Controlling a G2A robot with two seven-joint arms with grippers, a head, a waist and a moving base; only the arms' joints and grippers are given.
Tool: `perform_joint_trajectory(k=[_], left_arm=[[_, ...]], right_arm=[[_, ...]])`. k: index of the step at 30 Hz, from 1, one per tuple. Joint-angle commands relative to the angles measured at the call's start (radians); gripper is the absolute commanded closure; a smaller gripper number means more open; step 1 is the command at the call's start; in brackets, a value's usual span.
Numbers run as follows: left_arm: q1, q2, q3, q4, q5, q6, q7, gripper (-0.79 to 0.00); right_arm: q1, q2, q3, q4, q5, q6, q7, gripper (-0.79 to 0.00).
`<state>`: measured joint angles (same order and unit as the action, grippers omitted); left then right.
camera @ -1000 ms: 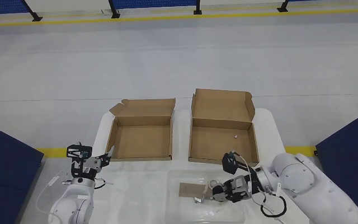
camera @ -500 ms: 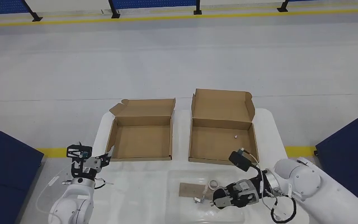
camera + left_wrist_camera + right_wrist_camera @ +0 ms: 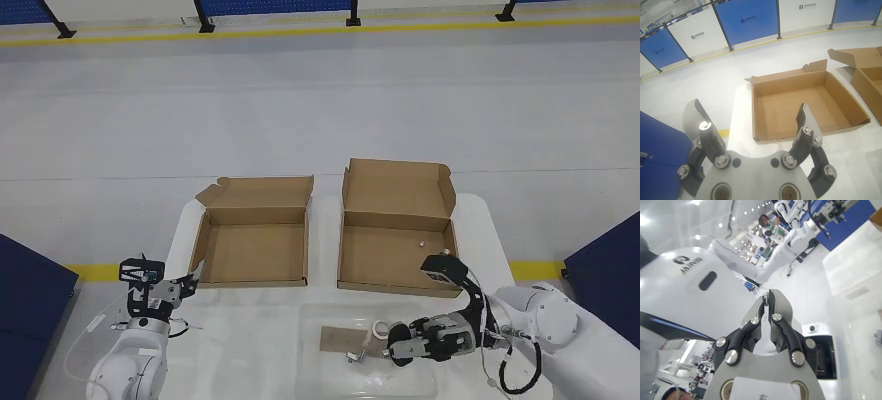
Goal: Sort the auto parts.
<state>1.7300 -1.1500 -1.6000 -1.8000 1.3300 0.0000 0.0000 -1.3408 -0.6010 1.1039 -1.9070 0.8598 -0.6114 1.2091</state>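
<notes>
Small silver screw point(image 3: 765, 298), pinched in the nearly closed right gripper point(image 3: 767, 297) over the clear plastic tray point(image 3: 320, 375), is too small to make out from above; farther off, the left gripper point(image 3: 750, 104) gapes wide and empty before a brown cardboard box point(image 3: 829, 91).

Left gripper point(image 3: 750, 104) spread wide; right gripper point(image 3: 767, 296) pinches a bolt point(image 3: 765, 299).

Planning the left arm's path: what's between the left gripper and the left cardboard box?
Nothing but bare table, seen in the left wrist view, between the left gripper, jaws open, and the left cardboard box.
</notes>
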Motion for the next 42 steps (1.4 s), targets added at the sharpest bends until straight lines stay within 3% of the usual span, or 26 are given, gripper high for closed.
perform_joint_trajectory(k=[1,7,13,22,29,42], left_arm=[[0.000,0.000,0.000,0.000,0.000,0.000,0.000,-0.785],[0.000,0.000,0.000,0.000,0.000,0.000,0.000,-0.785],[0.000,0.000,0.000,0.000,0.000,0.000,0.000,-0.785],[0.000,0.000,0.000,0.000,0.000,0.000,0.000,-0.785],[0.000,0.000,0.000,0.000,0.000,0.000,0.000,-0.785],[0.000,0.000,0.000,0.000,0.000,0.000,0.000,-0.785]], right_arm=[[0.001,-0.001,0.019,-0.015,0.113,0.040,0.040,0.000],[0.009,-0.034,0.108,-0.022,0.362,0.176,0.177,0.000],[0.044,-0.097,0.154,0.012,0.482,0.293,0.293,0.000],[0.041,-0.099,0.150,0.002,0.494,0.299,0.279,0.000],[0.076,-0.126,0.107,-0.062,0.606,0.416,0.271,0.000],[0.249,-0.199,-0.019,-0.064,0.777,0.606,0.242,0.000]])
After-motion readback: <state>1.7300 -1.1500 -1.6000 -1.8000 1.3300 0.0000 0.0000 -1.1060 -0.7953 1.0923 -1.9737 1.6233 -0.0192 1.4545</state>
